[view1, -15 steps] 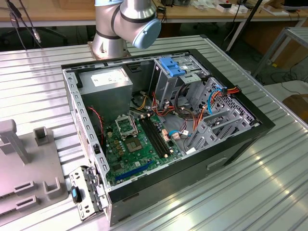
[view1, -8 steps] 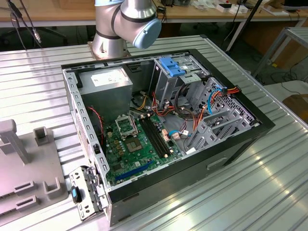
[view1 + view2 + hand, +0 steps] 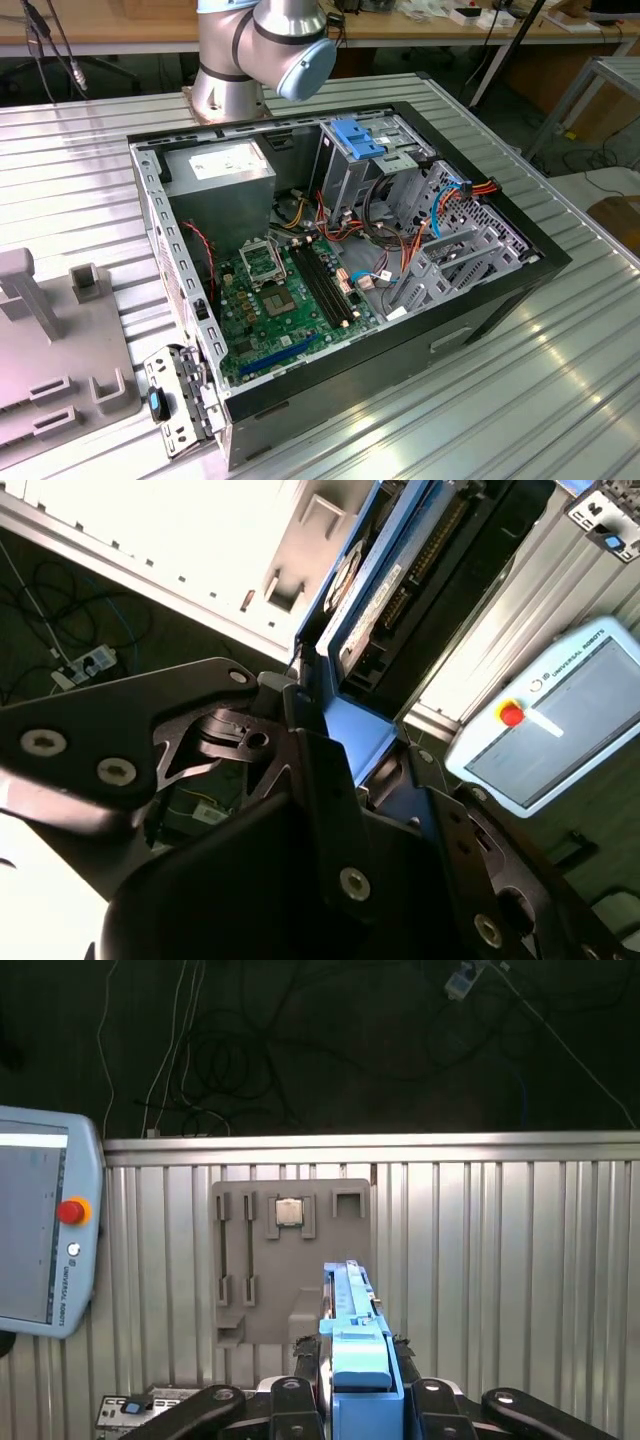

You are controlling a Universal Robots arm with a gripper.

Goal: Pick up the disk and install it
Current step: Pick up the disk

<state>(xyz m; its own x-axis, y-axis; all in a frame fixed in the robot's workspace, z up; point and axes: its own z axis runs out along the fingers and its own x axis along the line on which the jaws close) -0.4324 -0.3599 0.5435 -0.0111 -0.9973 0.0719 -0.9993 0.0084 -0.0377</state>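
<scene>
In the first wrist view we are seeing the claw (image 3: pixel 352 1360) gripping the disk (image 3: pixel 348 1310). Its black fingers (image 3: pixel 303 1365) are pressing on either side of the bright blue caddy rail, so the disk is standing edge-on between them, held above the ribbed counter (image 3: pixel 500 1280). On that counter a grey fixture plate (image 3: pixel 262 1260) is lying with a small square chip (image 3: pixel 290 1212) sitting in one of its recesses, and a teach pendant (image 3: pixel 40 1230) is lying apart from the plate. In the exterior view the open computer case (image 3: pixel 420 375) is lying on the counter with its motherboard (image 3: pixel 285 290) facing up. The fixed blue bracket (image 3: pixel 358 135) is sitting atop the grey drive cage (image 3: pixel 345 180), and the arm's base (image 3: pixel 235 70) is standing just behind the case.
</scene>
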